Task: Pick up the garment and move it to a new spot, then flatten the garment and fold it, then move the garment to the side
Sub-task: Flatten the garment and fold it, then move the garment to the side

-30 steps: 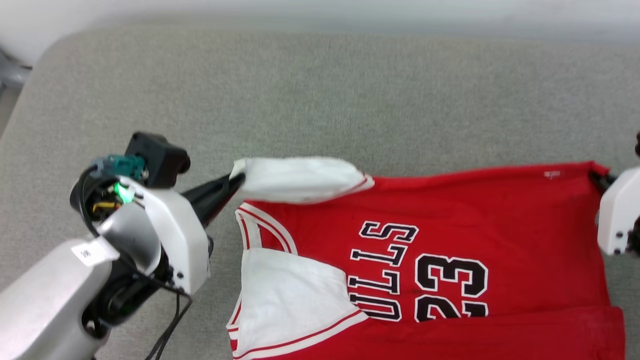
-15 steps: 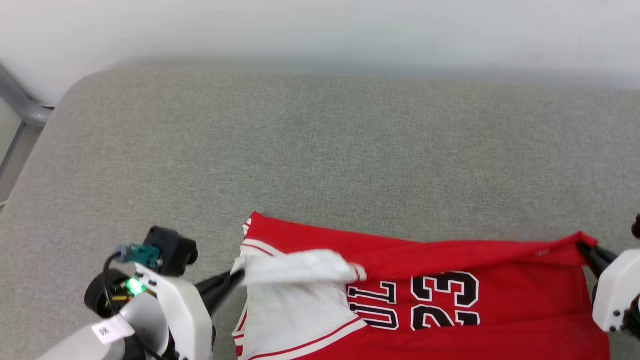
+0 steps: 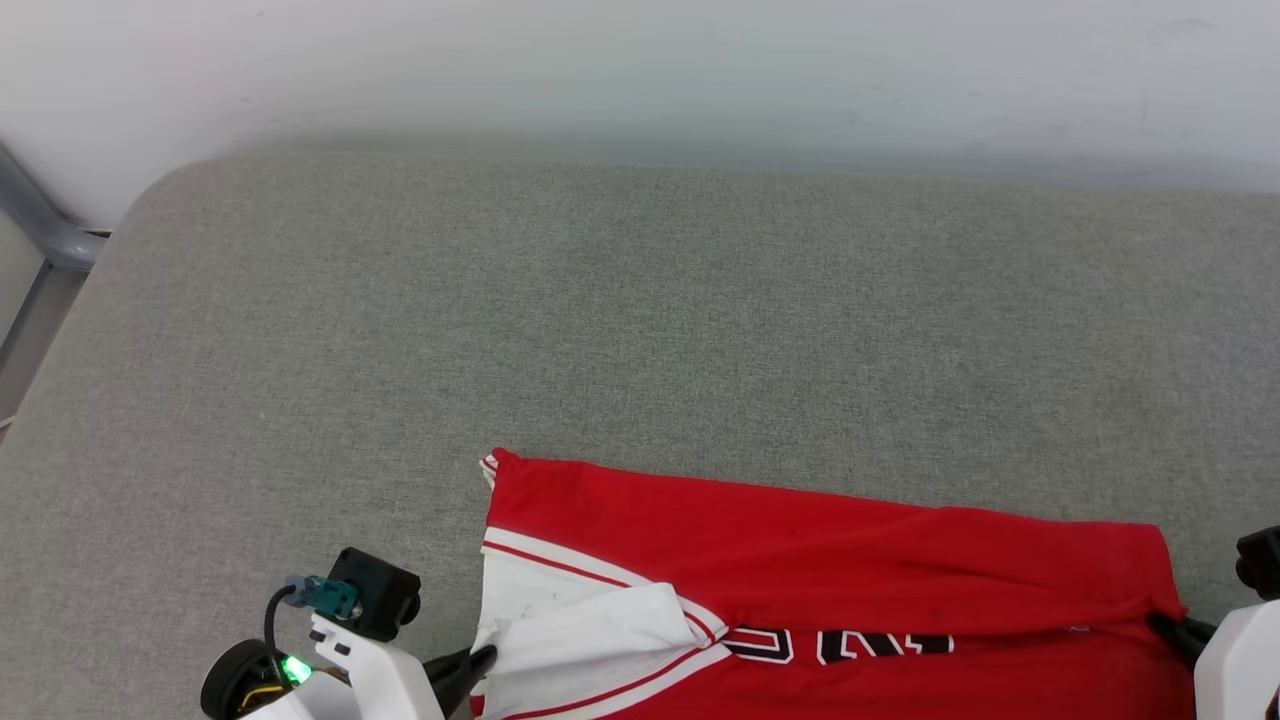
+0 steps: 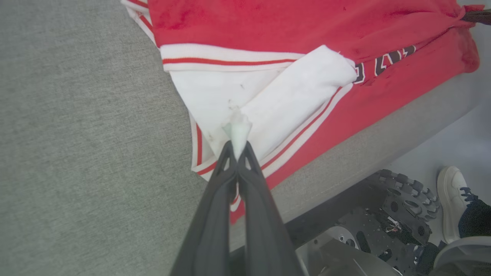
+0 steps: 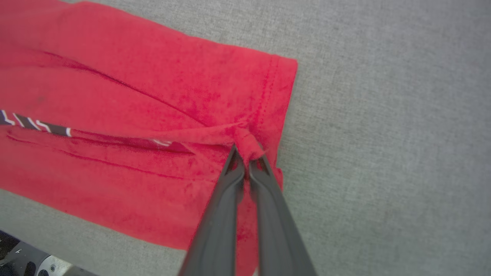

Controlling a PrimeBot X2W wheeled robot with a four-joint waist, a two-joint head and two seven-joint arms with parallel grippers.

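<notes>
Left gripper [image 4: 238,147] pinches the white sleeve [image 4: 299,88], right gripper [image 5: 247,155] the red hem corner [image 5: 249,143]; they've drawn the jersey [image 3: 800,530] back over its lettering, at the grey cushion [image 3: 600,300] near edge, so the fold looks nearly laid.

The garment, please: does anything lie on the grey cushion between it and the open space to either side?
Nothing visible does. No other object lies on the grey cushion around the garment. The left gripper pinches its white sleeve, the right gripper its red hem corner.
</notes>
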